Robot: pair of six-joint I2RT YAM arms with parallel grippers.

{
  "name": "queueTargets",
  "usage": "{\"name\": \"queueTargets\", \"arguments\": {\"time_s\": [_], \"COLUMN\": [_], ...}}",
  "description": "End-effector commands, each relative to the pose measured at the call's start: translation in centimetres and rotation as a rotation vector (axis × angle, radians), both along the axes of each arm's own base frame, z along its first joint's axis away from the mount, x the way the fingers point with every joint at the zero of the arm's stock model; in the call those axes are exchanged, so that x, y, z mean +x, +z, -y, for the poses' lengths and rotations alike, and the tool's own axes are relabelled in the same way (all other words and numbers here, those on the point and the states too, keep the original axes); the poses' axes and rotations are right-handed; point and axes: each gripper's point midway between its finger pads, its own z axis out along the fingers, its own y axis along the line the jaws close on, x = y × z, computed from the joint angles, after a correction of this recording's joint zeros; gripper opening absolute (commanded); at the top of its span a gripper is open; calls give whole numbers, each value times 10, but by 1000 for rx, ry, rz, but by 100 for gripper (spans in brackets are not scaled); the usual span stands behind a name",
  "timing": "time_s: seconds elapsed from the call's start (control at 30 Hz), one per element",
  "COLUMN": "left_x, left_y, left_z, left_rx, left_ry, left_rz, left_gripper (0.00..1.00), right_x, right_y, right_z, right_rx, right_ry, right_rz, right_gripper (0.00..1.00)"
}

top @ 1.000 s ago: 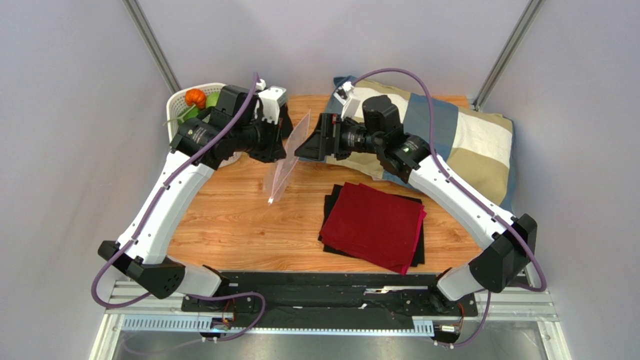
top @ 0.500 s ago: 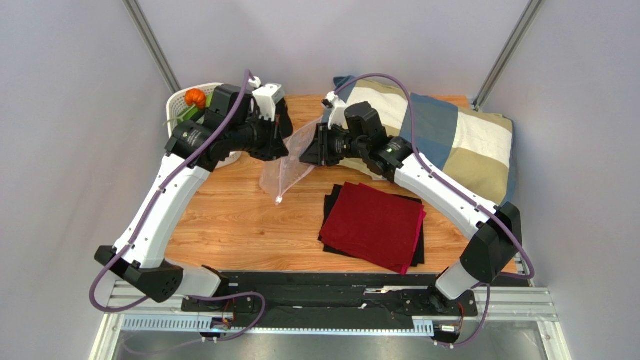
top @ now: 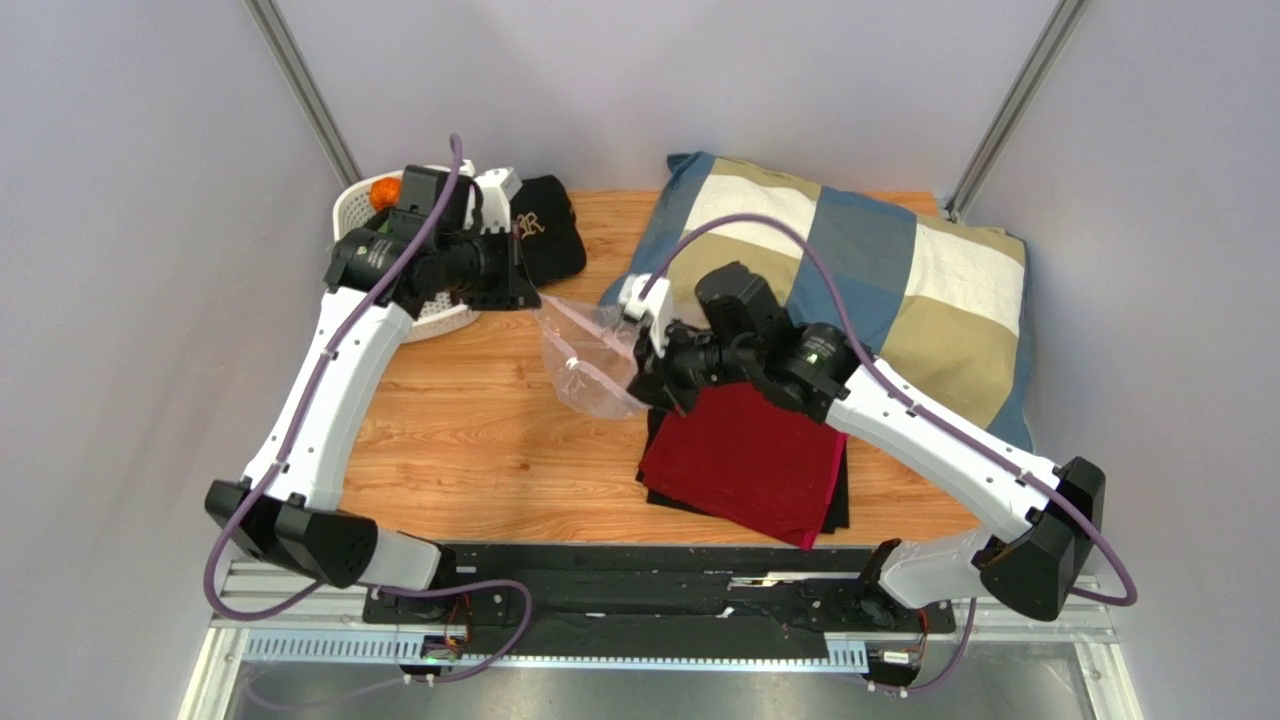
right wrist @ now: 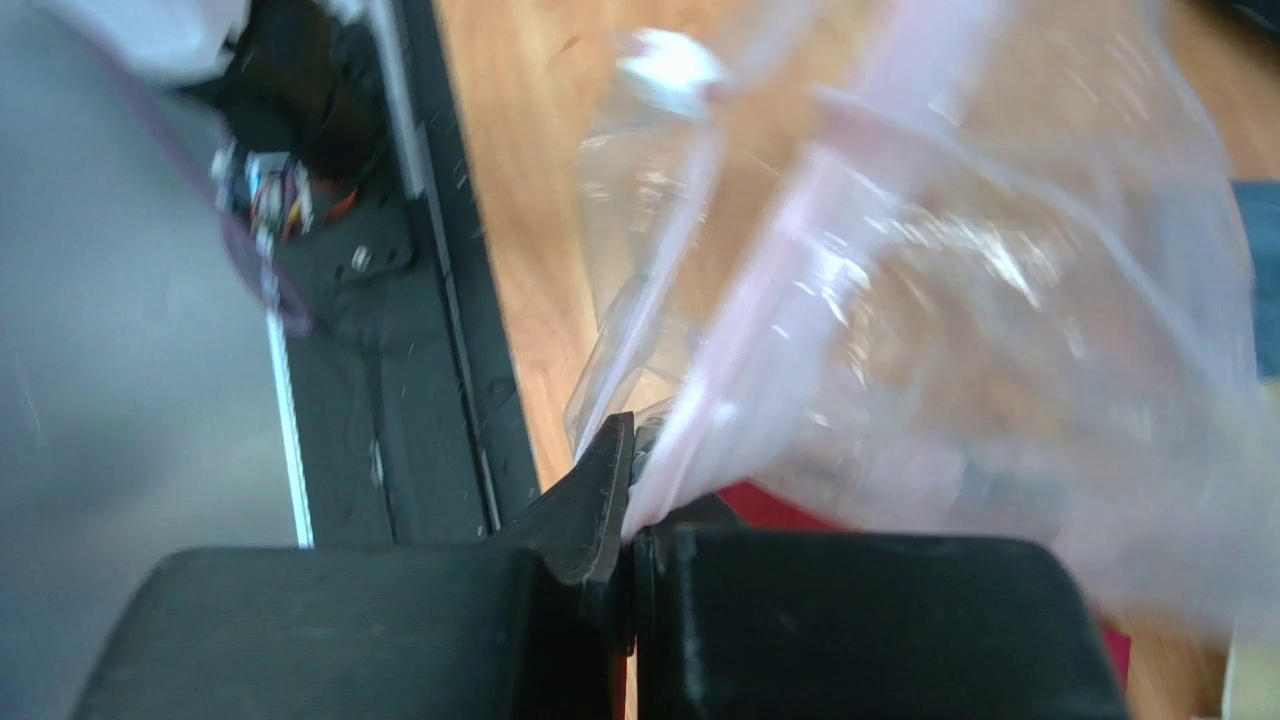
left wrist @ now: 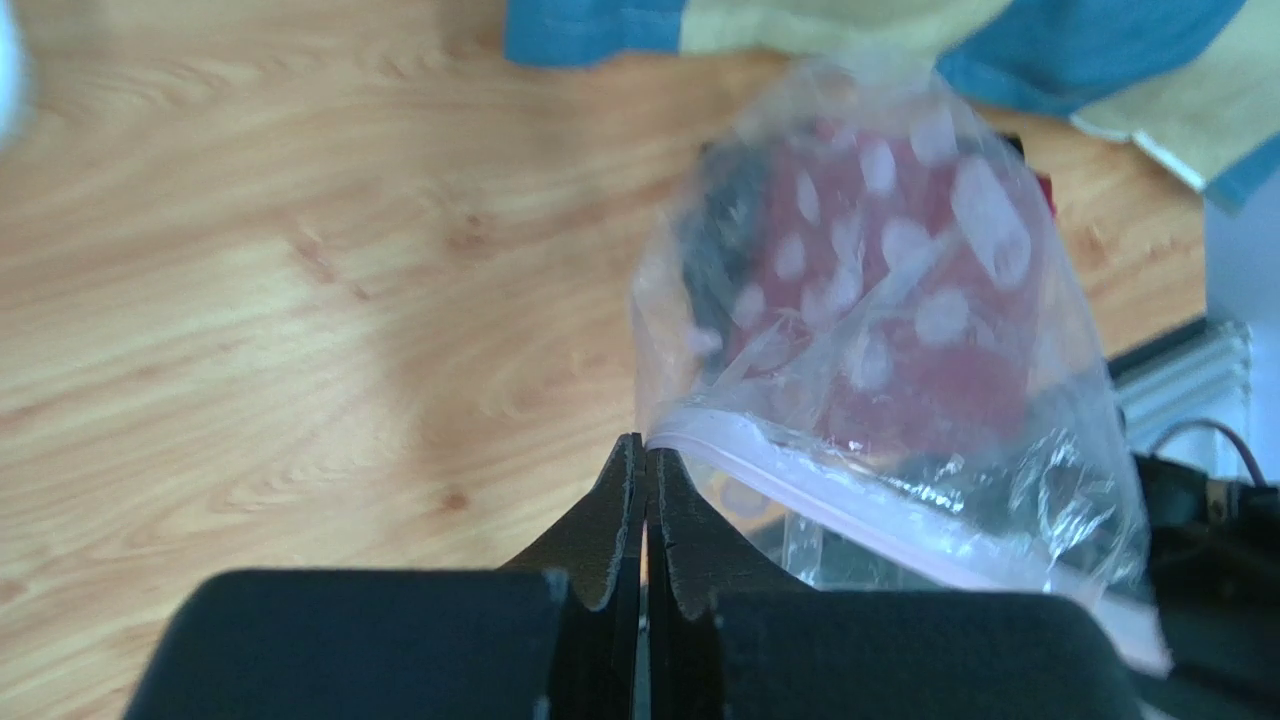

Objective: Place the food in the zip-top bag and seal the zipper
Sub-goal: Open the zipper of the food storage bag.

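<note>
The clear zip-top bag (top: 589,368) hangs stretched between my two grippers above the wooden table (top: 451,435). My left gripper (top: 531,297) is shut on one end of the bag's rim, where the pale pink zipper (left wrist: 842,503) begins at its fingertips (left wrist: 646,450). My right gripper (top: 646,378) is shut on the opposite rim; the zipper (right wrist: 781,285) runs out of its jaws (right wrist: 637,468) in the right wrist view. Nothing shows inside the bag (left wrist: 887,285). Of the food, only the orange pumpkin (top: 386,192) and a bit of something green show, in the white basket (top: 436,312) behind the left arm.
A red cloth on a black one (top: 744,450) lies under the right gripper. A checked blue and beige pillow (top: 887,270) fills the back right. A black item with gold print (top: 544,225) sits at the back middle. A black rail (top: 646,578) runs along the near edge.
The right gripper shut on the bag's rim and pulled toward the near side over the red cloth. The left arm swung back and left. The bag went from hanging upright to spread between them.
</note>
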Motion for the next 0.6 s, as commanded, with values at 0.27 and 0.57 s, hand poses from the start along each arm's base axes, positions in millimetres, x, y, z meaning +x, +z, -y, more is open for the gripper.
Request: {"name": "queueTargets", "arguments": {"time_s": [0.27, 0.57], "left_x": [10, -18], "left_y": [-34, -76], "left_z": [6, -44], "left_rx": [10, 223], "left_ry": [-53, 6], "left_rz": [-88, -129], "left_gripper": [0, 0], "right_x": [-89, -16], "right_y": [-10, -4], "right_z": [17, -20], "right_rx": [-146, 41], "right_ry": [494, 242], "right_rz": [98, 94], "right_gripper": [0, 0]}}
